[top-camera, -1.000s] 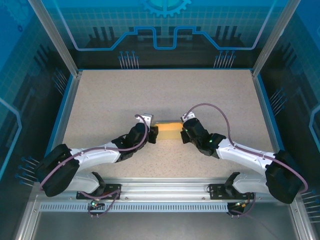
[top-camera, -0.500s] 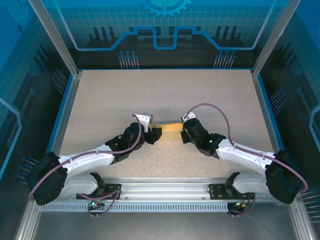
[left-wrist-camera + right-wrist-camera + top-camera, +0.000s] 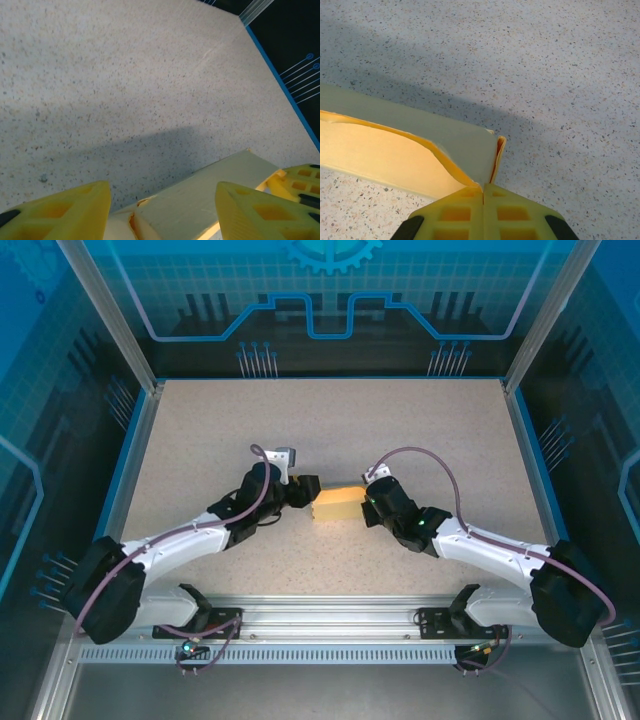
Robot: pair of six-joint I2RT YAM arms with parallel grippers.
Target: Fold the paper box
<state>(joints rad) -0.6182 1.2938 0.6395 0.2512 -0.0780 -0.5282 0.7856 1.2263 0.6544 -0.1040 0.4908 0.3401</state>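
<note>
Your left gripper [image 3: 303, 488] has opened partway at one end of the paper box [image 3: 337, 503]. Your right gripper [image 3: 483, 192] stays pinched on the other end.

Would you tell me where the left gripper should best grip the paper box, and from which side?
Probably the left end of the paper box, coming from the left: the right gripper pinches its right corner, and the left gripper hangs open over that end.

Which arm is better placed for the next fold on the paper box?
Probably left. The left gripper stands open at the paper box, free to fold; the right gripper is shut on its right end, anchoring it.
</note>
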